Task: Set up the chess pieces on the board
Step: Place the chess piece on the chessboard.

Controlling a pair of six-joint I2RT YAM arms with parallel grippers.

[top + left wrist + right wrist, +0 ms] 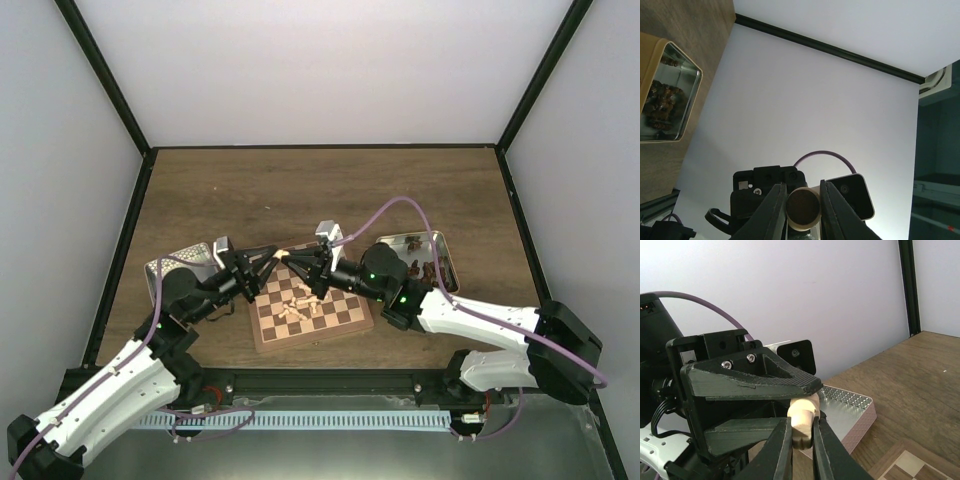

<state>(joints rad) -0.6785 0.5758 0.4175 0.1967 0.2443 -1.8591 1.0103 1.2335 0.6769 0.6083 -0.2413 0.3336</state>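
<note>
The left jaws are clenched on a small pale cream wooden chess piece, which their wrist camera sees from below, at its round dark base. The right jaws are also clenched on a pale cream piece, at its body, and the left jaws stand directly against it. I judge that it is the same piece, held by both arms in the air above the far edge of the square wooden board with tan and dark brown checks.

The task seems to be near its beginning. The other pale pieces lie in a loose heap around the middle of the board, and I see none standing in a row. Nearly all are left to place.

On the brown wooden worktop, the rectangular silver metal tin on the right holds dark brown pieces. The similar tin on the left shows only a bare dimpled bottom where it is visible.
</note>
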